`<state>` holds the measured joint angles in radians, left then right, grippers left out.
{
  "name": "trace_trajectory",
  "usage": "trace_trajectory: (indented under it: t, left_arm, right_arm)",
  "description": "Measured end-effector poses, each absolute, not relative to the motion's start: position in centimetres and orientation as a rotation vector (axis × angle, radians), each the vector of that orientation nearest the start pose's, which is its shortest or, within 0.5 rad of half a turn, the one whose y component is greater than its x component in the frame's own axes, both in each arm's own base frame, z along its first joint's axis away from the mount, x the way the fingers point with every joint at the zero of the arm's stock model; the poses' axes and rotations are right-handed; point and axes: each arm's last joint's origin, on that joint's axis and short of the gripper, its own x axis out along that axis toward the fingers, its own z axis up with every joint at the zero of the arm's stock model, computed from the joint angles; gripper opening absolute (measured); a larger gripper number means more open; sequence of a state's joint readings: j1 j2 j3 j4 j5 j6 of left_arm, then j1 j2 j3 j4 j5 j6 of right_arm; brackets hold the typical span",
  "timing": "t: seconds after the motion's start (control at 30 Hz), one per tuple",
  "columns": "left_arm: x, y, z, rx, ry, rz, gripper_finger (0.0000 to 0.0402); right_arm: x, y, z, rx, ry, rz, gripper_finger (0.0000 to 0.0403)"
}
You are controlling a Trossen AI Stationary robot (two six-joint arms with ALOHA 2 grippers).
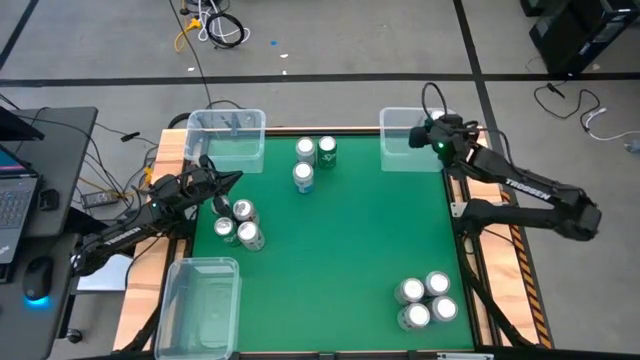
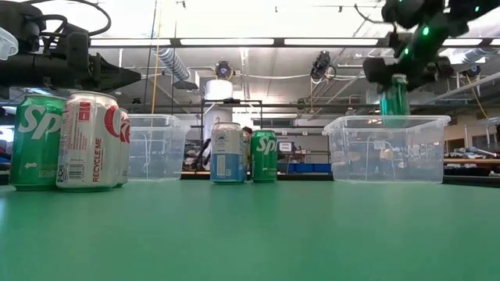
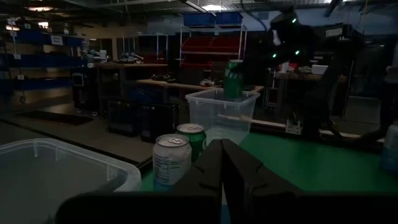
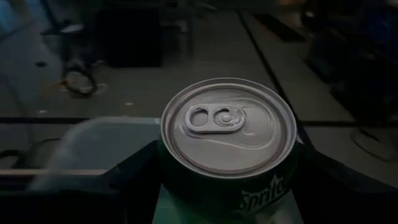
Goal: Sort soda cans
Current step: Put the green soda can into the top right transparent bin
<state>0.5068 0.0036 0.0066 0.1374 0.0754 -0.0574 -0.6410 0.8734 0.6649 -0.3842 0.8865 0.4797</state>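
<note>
My right gripper is shut on a green soda can and holds it above the clear far-right bin. My left gripper hovers shut just beyond four cans by the table's left edge, above their tops and touching none. In the low view these show as a green can and silver-and-red cans. Three more cans stand at the far middle. Several silver-topped cans stand at the near right corner. My right gripper pinches the green can between its two fingers, one on each side of the can's upper wall, just under the silver top. The fingers come from the side, tilted slightly down. The can stays upright, lifted clear, over the bin's opening.
A clear bin sits at the far left corner and another at the near left corner. The middle of the green table is bare. Cables and a laptop desk lie off the table's left side.
</note>
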Motion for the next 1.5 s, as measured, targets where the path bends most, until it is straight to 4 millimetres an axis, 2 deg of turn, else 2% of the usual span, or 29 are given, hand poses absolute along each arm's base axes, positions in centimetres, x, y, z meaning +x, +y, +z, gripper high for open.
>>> trace_trajectory:
  t: [0.47,0.6,1.1,1.33,1.5]
  left_arm:
    - [8.5,4.5,17.9,-0.016,-0.147,0.426,0.0010]
    - [8.5,4.5,17.9,-0.016,-0.148,0.427,0.0010]
    - [8.5,4.5,17.9,-0.016,-0.147,0.427,0.0010]
    - [8.5,4.5,17.9,-0.016,-0.147,0.427,0.0010]
    - [8.5,4.5,17.9,-0.016,-0.148,0.427,0.0010]
  right_arm:
    - [12.3,-15.6,21.4,0.326,0.253,-1.724,0.0284]
    - [12.6,-16.0,20.6,0.318,0.243,-1.760,0.0284]
    - [15.6,-15.2,19.4,0.400,0.202,-1.596,0.0285]
    - [17.6,-13.7,18.9,0.475,0.182,-1.446,0.0285]
    - [19.0,-12.7,19.7,0.492,0.146,-1.342,0.0285]
